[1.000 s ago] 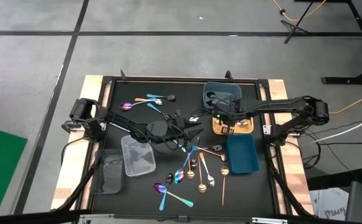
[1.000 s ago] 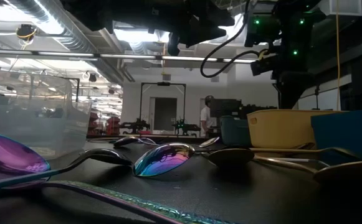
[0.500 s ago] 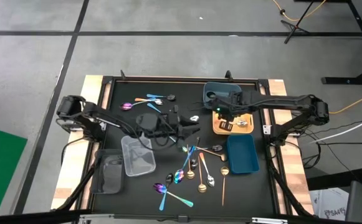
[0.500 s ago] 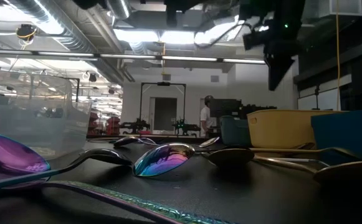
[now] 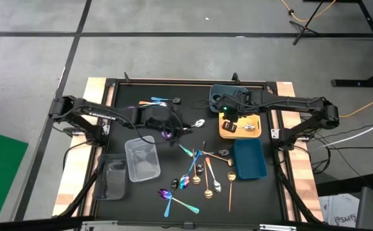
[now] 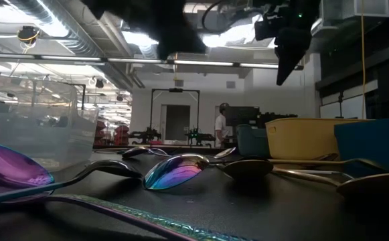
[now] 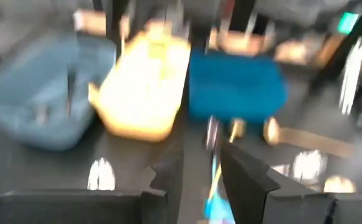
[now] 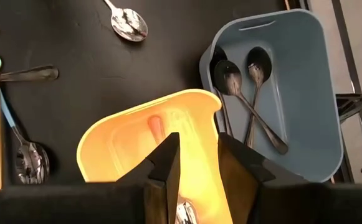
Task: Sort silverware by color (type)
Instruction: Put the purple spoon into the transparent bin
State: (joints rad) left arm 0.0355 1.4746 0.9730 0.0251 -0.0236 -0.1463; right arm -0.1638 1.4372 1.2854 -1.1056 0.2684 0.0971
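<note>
Spoons are scattered flat on the black mat – a mixed-finish cluster near the centre, a smaller group at the far side, and a lone silver one between. Three black spoons lie in the grey-blue tray.

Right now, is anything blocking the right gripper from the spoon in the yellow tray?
Nothing visible does. The right gripper hangs over the yellow tray with open jaws, and the spoon inside lies uncovered.
</note>
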